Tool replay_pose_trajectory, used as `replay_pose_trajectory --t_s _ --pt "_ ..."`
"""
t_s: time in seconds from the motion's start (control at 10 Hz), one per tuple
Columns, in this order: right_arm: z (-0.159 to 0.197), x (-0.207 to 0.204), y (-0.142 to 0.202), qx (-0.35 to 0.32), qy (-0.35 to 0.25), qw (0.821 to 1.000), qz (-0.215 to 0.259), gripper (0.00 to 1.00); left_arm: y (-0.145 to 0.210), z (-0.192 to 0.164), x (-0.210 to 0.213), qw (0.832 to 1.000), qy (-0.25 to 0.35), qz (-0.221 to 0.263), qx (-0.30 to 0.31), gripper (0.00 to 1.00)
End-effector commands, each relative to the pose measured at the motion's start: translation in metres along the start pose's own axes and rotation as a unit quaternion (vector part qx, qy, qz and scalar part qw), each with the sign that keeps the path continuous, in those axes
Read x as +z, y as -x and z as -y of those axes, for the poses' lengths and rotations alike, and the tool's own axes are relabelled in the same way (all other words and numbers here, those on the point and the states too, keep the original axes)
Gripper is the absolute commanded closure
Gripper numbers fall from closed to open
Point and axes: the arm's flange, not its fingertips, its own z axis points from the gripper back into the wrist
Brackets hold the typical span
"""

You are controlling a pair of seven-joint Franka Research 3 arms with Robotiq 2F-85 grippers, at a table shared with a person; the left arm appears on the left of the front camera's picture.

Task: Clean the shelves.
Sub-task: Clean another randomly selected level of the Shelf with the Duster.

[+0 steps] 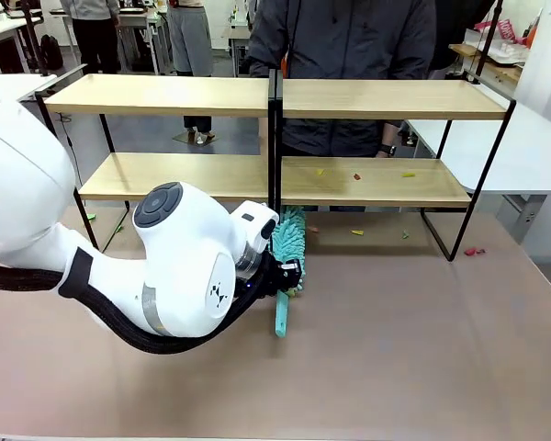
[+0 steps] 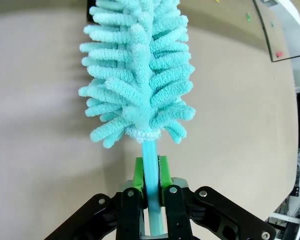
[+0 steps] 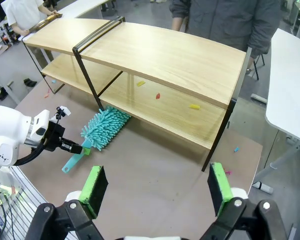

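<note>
The shelves (image 1: 367,99) (image 3: 165,55) stand across the far half of the table, two light wooden boards on a black frame. Small yellow and red scraps (image 1: 355,175) (image 3: 158,95) lie on the lower board. My left gripper (image 1: 285,276) (image 2: 150,172) (image 3: 72,146) is shut on the thin handle of a teal fluffy duster (image 1: 290,234) (image 2: 140,75) (image 3: 102,128). The duster's head lies low by the foot of the black centre post. My right gripper (image 3: 156,180) hangs open high above the table, nothing between its green pads (image 3: 95,190).
A person (image 1: 349,55) in a dark jacket stands right behind the shelves. More scraps (image 1: 356,232) lie on the brown table (image 1: 422,349) under and right of the rack, one red (image 1: 473,250). White tables (image 1: 533,147) flank the right side.
</note>
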Motion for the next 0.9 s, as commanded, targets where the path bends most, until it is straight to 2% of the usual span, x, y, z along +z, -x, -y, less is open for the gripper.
replay_pose_trajectory --t_s 0.0,0.2,0.5,0.8 --pt "0.001 0.0 0.0 -0.001 -0.001 1.0 0.002 0.0 -0.024 0.062 -0.017 1.0 -0.011 0.005 -0.001 0.87" --pt "0.001 0.0 0.0 -0.001 -0.001 1.0 0.002 0.0 -0.039 0.077 -0.04 1.0 -0.02 -0.011 0.001 0.87" --pt "0.001 0.0 0.0 -0.001 -0.001 1.0 0.002 0.0 -0.052 0.096 -0.062 0.997 -0.031 -0.056 -0.031 0.87" --pt "0.001 0.0 0.0 -0.001 -0.001 1.0 0.002 0.0 -0.055 0.116 -0.07 0.992 0.022 -0.094 -0.076 0.87"
